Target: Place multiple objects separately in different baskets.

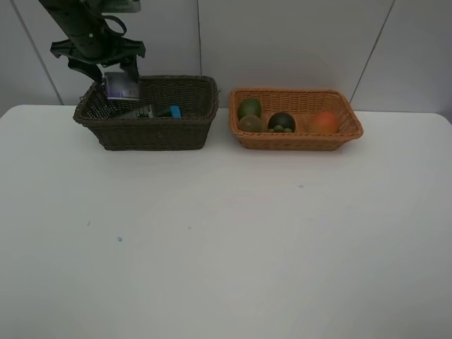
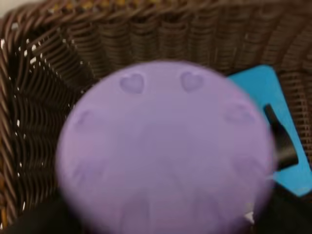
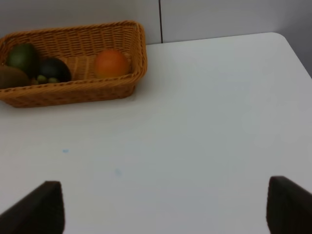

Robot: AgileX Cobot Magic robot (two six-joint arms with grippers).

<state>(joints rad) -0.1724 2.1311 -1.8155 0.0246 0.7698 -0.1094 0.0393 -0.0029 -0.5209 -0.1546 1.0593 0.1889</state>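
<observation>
We see the purple-lidded jar point(image 1: 121, 86) between the left end effector's point(image 1: 117, 73) spread fingers over the dark basket point(image 1: 152, 131), blue eraser point(image 1: 174, 111) inside. The orange basket point(image 1: 296, 140) holds four fruits; the right end effector point(image 3: 161, 207) gapes empty.

Exterior cam sits high out front, looking down across the white table point(image 1: 226, 240) twd the back wall; both baskets in shot. Left wrist cam points down into the dark basket point(image 2: 44, 112), v. close, purple lid point(image 2: 165, 151) blurred. Right wrist cam sits low over the table, facing the orange basket point(image 3: 73, 92), also seen from above point(image 1: 295, 134).
</observation>
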